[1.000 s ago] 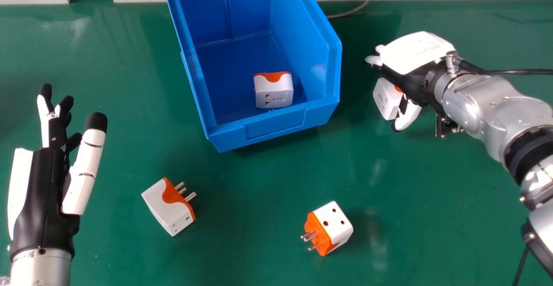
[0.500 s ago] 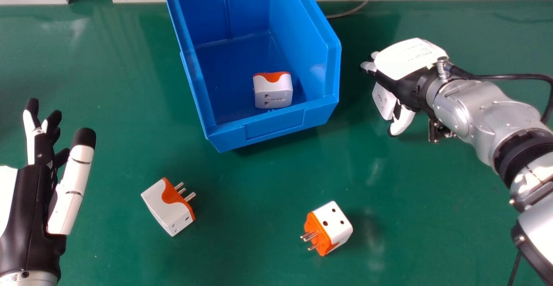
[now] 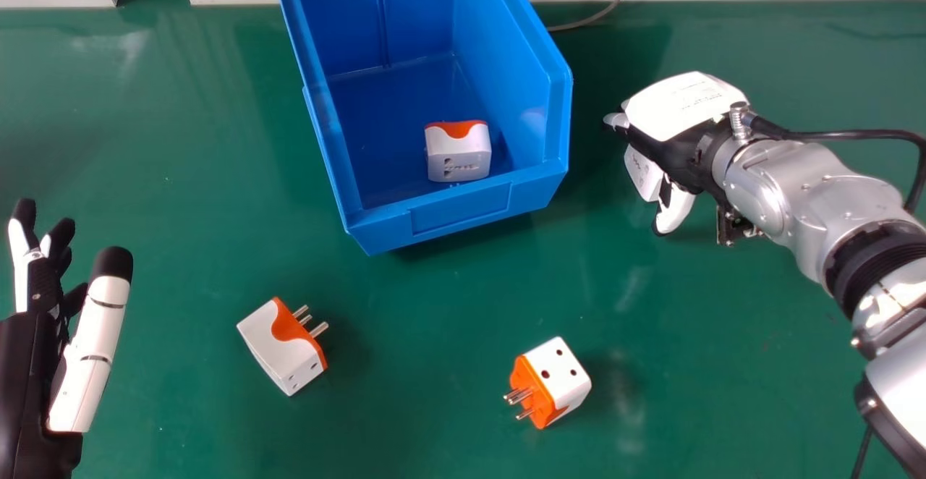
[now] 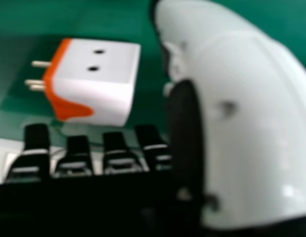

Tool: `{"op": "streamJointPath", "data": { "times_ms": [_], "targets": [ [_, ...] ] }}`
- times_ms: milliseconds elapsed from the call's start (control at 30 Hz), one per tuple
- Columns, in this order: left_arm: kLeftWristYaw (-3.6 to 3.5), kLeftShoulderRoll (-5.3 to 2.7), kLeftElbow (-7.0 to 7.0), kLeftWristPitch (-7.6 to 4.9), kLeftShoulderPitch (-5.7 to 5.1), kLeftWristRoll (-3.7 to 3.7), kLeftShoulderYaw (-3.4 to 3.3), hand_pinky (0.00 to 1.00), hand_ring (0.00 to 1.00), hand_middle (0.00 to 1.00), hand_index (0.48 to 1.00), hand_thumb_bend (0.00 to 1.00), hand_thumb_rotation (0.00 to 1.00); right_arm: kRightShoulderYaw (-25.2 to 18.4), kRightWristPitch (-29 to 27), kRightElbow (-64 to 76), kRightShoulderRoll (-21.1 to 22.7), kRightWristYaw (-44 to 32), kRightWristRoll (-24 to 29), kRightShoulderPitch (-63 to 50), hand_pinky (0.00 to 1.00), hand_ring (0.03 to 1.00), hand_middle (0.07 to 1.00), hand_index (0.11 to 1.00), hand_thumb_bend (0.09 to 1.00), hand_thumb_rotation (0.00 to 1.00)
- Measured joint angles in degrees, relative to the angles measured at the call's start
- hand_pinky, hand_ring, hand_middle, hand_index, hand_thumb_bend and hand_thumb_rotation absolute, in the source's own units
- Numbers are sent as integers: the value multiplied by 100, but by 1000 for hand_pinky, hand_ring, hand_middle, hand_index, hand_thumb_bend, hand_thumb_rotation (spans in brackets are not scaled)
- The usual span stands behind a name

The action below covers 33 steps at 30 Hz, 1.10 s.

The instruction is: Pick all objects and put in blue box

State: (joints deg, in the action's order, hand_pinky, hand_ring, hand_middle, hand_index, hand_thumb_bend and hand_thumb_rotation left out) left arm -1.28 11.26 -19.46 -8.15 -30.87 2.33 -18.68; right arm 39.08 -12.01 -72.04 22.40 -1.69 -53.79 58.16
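Blue box [image 3: 463, 208]: I have one adapter [image 3: 458, 160] inside
Table [image 3: 412, 320]: three adapters [image 3: 282, 349] [image 3: 557, 378] [image 3: 640, 174] left
My right robot hand [image 3: 676, 150]: relaxed beside one, ungripped
My left robot hand [image 3: 25, 385]: released

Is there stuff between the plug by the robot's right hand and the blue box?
Just the side wall of the blue box; I see nothing else between it and the plug. The plug probably needs lifting over.

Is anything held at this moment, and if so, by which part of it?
Nothing is held. The right hand is over an orange-and-white adapter, its thumb clear of it; the left hand is empty.
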Motion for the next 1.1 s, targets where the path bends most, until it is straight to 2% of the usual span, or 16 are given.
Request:
{"op": "streamJointPath", "data": {
  "times_ms": [100, 400, 600, 800, 1000, 1100],
  "targets": [
    [0, -2, 0, -1, -34, 3, -3, 915, 993, 987, 981, 543, 947, -2, 1, 0, 0, -2, 17, -3, 856, 964, 962, 924, 380, 125],
    [1, -1, 4, -55, -38, 7, -4, 912, 993, 988, 981, 549, 948, 4, 5, 0, 48, 11, 29, -2, 852, 961, 961, 922, 382, 113],
    [-5, 11, 98, -161, -19, 3, -26, 912, 993, 988, 980, 555, 950, 10, 26, -10, 94, 64, 16, -2, 839, 959, 961, 912, 389, 126],
    [-18, 26, 147, -180, -18, 3, -36, 913, 995, 989, 981, 558, 953, 10, 106, -37, 100, 96, 8, -2, 838, 958, 959, 907, 394, 147],
    [-92, 49, 199, -223, -32, -7, -97, 912, 995, 990, 982, 551, 957, -21, 125, -53, 107, 98, 98, -4, 832, 956, 957, 905, 390, 126],
    [-105, 49, 199, -242, -69, -5, -121, 912, 995, 989, 982, 553, 957, -26, 125, -53, 107, 99, 151, -13, 833, 956, 957, 904, 393, 115]
  ]
}}
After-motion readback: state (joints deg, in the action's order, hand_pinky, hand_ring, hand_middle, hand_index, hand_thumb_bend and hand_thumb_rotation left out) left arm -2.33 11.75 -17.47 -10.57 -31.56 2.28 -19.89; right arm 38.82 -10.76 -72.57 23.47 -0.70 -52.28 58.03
